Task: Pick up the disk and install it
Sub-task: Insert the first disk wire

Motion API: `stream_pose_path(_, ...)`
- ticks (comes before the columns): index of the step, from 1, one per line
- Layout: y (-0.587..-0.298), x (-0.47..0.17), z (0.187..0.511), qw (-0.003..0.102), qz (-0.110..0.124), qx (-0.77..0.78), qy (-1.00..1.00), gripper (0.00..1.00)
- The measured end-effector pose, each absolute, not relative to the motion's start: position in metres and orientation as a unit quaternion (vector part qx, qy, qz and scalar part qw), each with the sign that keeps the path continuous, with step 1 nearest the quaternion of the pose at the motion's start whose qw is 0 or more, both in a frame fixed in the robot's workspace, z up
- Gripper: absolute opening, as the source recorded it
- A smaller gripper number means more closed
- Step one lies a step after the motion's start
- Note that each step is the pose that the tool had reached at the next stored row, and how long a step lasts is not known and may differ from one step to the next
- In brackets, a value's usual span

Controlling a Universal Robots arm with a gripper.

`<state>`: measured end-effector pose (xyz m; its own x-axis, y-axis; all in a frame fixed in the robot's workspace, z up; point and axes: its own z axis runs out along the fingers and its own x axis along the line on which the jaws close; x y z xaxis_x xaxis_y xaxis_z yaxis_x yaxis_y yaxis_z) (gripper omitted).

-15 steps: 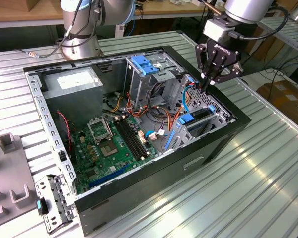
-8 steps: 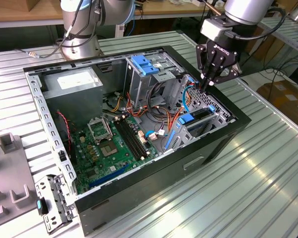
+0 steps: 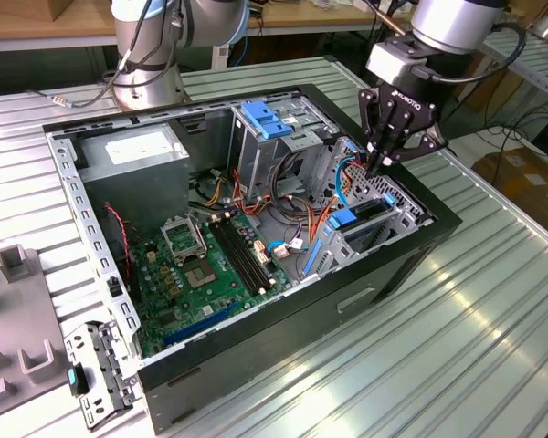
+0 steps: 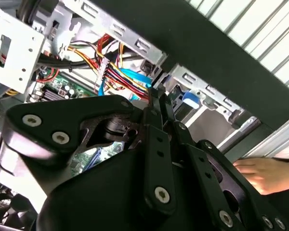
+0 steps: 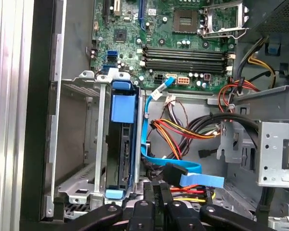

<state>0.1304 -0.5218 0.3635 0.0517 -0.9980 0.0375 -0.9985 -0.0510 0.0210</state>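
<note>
A ribbed metal tabletop (image 3: 493, 347) carries an open black computer case (image 3: 283, 319), lying on its side with the inside exposed. Within it the green motherboard (image 3: 210, 265) fills the near-left part in the exterior view, with a grey power supply (image 3: 132, 155) at the far left and a metal drive cage (image 3: 274, 137) with a light-blue latch piece (image 3: 265, 119) at the far middle. A second metal bay (image 3: 374, 224) stands at the case's right end in the exterior view. The disk (image 5: 121, 144), a dark drive framed by bright blue rails, sits upright inside this bay with its blue tab (image 5: 122, 108) facing up; in the exterior view it shows as a blue-edged slab (image 3: 352, 219) in the cage. The gripper (image 3: 380, 164) hangs just above the bay's far end, beside a bundle of red, orange and yellow wires (image 5: 183, 132) and a flat blue data cable (image 5: 183, 168). Its fingers (image 5: 156, 192) are nearly closed, most likely on something thin, just beside the disk's near end in the first wrist view. A person's hand (image 4: 265, 173) rests outside the case in the second wrist view.
</note>
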Motion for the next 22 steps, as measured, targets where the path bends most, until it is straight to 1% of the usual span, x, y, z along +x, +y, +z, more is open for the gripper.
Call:
stream_pose_path(4, -0.541, 0.128, 0.361, 0.02, 0.006, 0.726, -0.688, 0.16)
stream_pose_path(6, -0.545, 0.126, 0.36, 0.018, 0.004, 0.727, -0.686, 0.16)
stream_pose_path(9, -0.546, 0.121, 0.358, 0.015, 0.005, 0.727, -0.686, 0.16)
stream_pose_path(15, -0.546, 0.121, 0.355, 0.015, 0.005, 0.702, -0.712, 0.16)
stream_pose_path(22, -0.549, 0.118, 0.352, 0.014, 0.005, 0.715, -0.699, 0.16)
